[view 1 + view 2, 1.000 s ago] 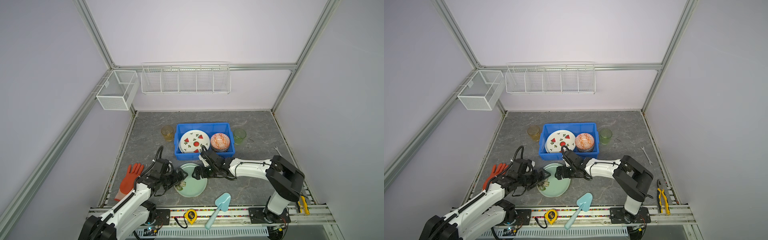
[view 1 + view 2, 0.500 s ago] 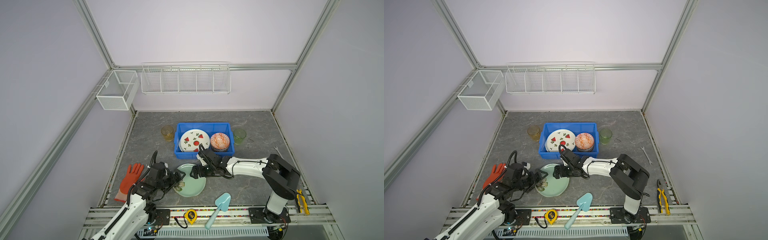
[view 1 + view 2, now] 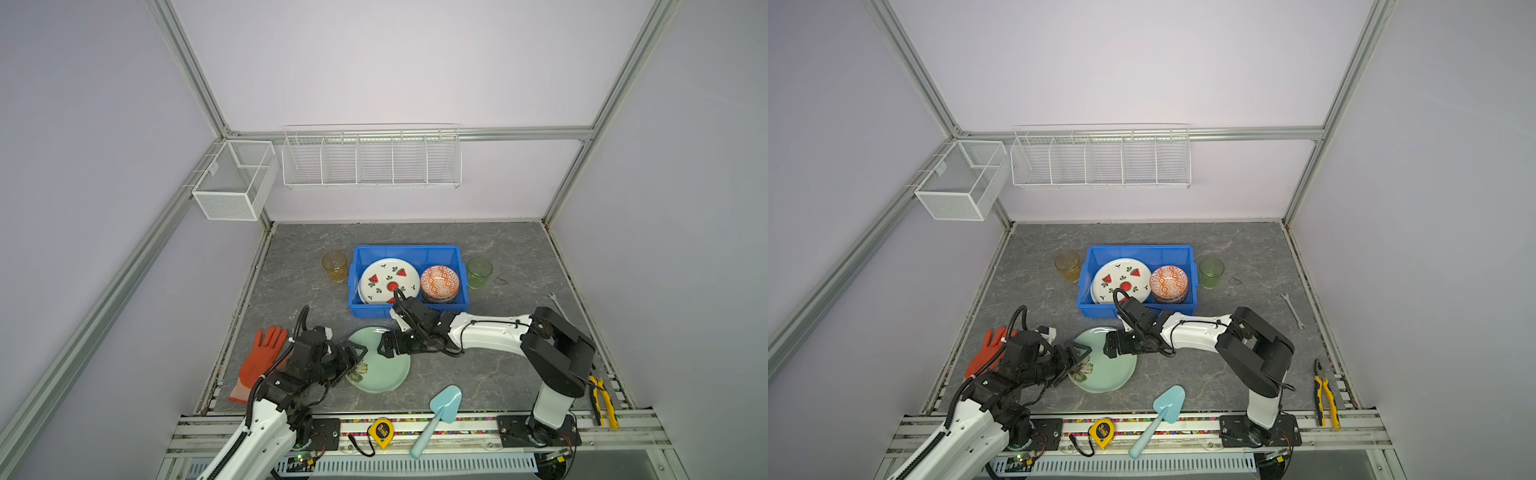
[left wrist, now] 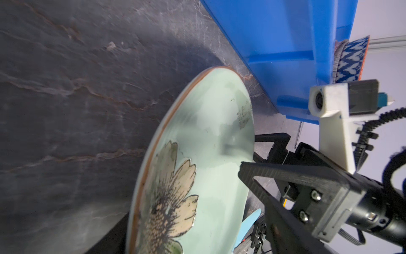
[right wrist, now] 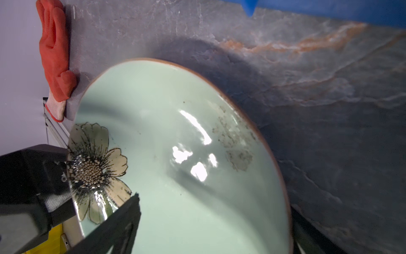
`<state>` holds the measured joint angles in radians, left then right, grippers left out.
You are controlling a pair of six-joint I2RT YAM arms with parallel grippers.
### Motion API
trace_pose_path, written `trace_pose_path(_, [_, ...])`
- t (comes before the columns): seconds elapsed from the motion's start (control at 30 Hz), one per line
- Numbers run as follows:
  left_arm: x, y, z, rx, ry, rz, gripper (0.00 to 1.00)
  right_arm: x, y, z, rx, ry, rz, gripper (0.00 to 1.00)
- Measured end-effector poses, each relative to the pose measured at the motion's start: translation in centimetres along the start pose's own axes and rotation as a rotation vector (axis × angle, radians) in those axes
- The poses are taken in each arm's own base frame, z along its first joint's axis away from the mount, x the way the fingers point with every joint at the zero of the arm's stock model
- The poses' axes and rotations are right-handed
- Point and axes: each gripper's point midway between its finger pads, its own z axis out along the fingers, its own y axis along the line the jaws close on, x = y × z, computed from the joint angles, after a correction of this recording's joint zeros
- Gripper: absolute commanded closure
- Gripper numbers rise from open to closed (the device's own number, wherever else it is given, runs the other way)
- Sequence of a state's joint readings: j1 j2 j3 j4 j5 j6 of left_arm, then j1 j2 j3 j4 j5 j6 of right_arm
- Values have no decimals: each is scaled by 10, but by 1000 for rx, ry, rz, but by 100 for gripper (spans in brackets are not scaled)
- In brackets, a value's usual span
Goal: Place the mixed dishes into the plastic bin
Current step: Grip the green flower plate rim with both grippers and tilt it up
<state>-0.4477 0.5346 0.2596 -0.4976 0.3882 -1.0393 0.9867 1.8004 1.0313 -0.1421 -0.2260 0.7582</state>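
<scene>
**Plate nudged left, both end effectors at its rim**

Right end effector (image 3: 382, 347) has crept left since a second ago, and the mint green plate (image 3: 386, 372) has shifted with it. Its jaws stand spread wide astride the plate's bin-side rim, nothing clamped. My left end effector (image 3: 356, 358) is at the opposite rim, by the flower (image 5: 94, 167), one finger over the glaze, jaws parted too. The plate lies between the two, just in front of the plastic bin (image 3: 407, 248) and outside it; whether it's flat on the surface (image 3: 478, 374) I can't tell.
</scene>
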Motion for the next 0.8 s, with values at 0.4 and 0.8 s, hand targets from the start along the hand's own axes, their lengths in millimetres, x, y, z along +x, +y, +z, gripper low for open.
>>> trace_pose_path(0.4, [1, 6, 0, -27, 2, -10, 59, 0, 0, 0, 2, 1, -3, 6])
trace_pose_path(0.8, [2, 14, -1, -59, 2, -24, 93, 0, -2, 0, 8, 4, -7, 6])
